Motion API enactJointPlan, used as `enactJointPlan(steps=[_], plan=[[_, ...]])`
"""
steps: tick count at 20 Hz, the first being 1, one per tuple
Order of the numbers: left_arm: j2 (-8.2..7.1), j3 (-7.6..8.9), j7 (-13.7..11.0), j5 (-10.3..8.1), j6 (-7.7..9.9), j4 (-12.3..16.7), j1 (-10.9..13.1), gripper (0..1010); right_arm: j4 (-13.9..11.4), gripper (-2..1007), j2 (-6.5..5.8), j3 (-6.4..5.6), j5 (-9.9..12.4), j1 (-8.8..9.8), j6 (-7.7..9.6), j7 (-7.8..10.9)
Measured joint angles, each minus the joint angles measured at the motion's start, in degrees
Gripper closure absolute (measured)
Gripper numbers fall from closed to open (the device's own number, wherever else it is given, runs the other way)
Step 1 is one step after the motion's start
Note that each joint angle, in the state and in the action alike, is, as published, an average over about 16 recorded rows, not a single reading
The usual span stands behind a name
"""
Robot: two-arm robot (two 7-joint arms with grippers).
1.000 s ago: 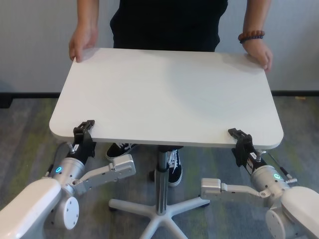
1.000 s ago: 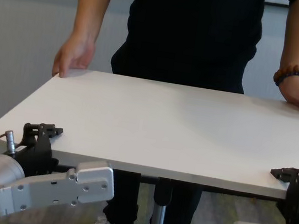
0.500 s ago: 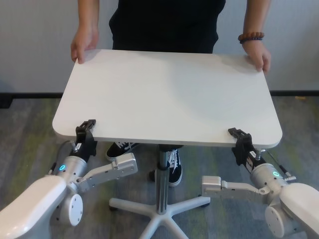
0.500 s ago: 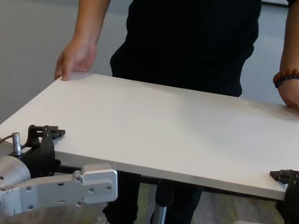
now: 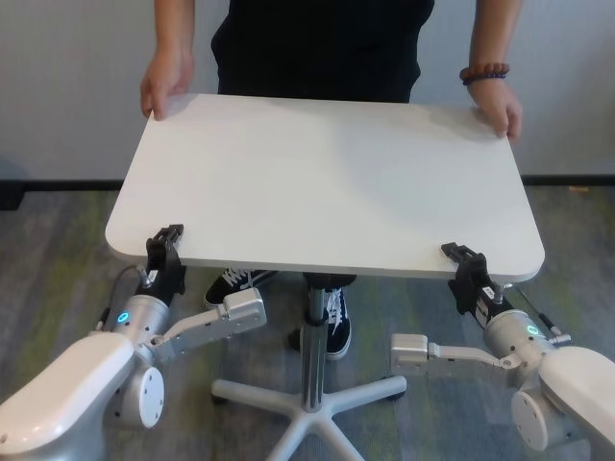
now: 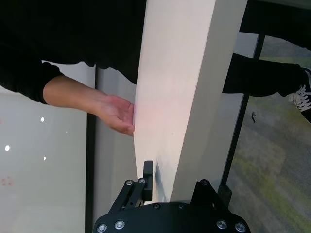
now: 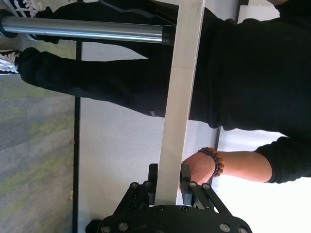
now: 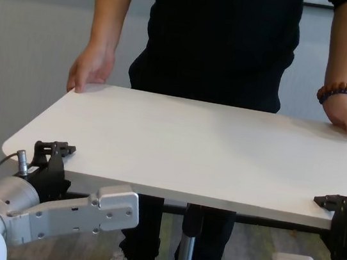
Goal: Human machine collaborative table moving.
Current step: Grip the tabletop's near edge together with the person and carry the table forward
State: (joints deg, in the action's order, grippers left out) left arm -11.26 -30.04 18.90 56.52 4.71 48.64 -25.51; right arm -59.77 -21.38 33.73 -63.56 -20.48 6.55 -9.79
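The white table (image 5: 327, 182) stands between me and the human (image 5: 317, 38) in a black T-shirt. The human holds its far corners, one hand (image 5: 165, 84) at the left and a hand with a bead bracelet (image 5: 483, 72) at the right. My left gripper (image 5: 165, 252) is shut on the near edge at the left corner. My right gripper (image 5: 468, 269) is shut on the near edge at the right corner. The chest view shows both clamps, the left gripper (image 8: 53, 158) and the right gripper (image 8: 341, 215). In the wrist views the tabletop edge (image 6: 194, 97) (image 7: 180, 97) runs between the jaws.
A grey pedestal pole (image 5: 312, 336) goes down to a white star base (image 5: 312, 408) on grey-green carpet. The human's sneakers (image 5: 334, 322) stand close behind the pole. A pale wall (image 5: 67, 86) with a dark skirting lies behind the human.
The tabletop has shifted a little to the right and away from me. Both grippers went with it, still clamped, and the human's hands moved along.
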Motion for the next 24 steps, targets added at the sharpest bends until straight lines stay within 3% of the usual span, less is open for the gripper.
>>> enactJointPlan(steps=[16, 24], plan=[[0.6, 0.03, 1.61, -0.43, 0.08, -2.41, -1.38, 684, 3.13, 756, 0.81, 0.8, 1.13, -1.79, -0.97, -1.23], [0.73, 0.14, 2.05, -1.23, -1.18, -3.46, -1.84, 684, 4.56, 759, 1.4, 0.84, 1.8, -2.43, -1.37, -2.67]])
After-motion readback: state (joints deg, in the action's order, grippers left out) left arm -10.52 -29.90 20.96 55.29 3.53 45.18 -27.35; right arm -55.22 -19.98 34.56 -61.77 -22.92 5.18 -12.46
